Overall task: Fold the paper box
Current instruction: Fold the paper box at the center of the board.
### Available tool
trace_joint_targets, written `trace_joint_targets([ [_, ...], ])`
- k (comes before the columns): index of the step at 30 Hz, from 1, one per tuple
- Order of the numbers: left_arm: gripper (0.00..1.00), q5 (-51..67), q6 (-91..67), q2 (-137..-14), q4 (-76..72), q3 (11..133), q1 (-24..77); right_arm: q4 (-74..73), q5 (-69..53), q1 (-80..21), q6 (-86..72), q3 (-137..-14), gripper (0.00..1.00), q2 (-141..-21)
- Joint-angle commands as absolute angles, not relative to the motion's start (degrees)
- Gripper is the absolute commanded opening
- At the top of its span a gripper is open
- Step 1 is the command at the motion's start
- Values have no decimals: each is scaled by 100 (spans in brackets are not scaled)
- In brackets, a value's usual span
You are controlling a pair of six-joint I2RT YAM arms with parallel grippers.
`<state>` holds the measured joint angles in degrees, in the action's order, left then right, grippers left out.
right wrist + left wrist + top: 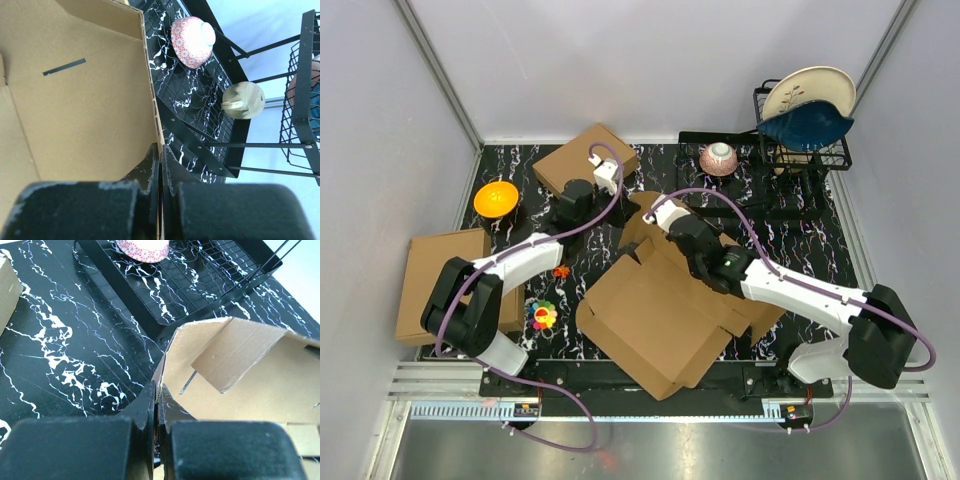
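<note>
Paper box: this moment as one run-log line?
paper box: far flap raised | left gripper: shut on flap edge | right gripper: shut on flap edge | fold: unfinished

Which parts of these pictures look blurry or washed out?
Left wrist: the left gripper near the lens is soft, the paper box sharp, the top right corner washed out. Right wrist: the right gripper blurs likewise, background overexposed. Top external: even light, sharp throughout.

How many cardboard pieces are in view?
3: the paper box in the middle, a smaller box at the far side, a flat slab at the left edge. Others may be hidden.
</note>
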<state>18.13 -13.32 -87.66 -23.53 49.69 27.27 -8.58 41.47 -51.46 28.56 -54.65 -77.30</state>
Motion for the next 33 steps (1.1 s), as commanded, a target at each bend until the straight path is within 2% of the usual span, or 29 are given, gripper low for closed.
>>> trace_joint_targets([
  [1,0,1705,-1950,-8473,-2146,5923,2689,-888,4394,-5256,2883,-5484,0,-7901],
  [7,0,1854,-2687,-8604,-1600,6267,2689,-581,4702,-5300,3084,-5414,0,-7963],
  [12,0,1872,-3348,-8587,-2161,5723,2698,-300,4922,-5326,3260,-5379,0,-7972],
  [22,0,1153,-4148,-8429,-3610,4396,2918,166,5115,-5423,3586,-5309,0,-8007],
  [33,0,326,-4913,-8227,-3674,4087,3296,1465,5844,-5783,4507,-4878,0,-8025],
])
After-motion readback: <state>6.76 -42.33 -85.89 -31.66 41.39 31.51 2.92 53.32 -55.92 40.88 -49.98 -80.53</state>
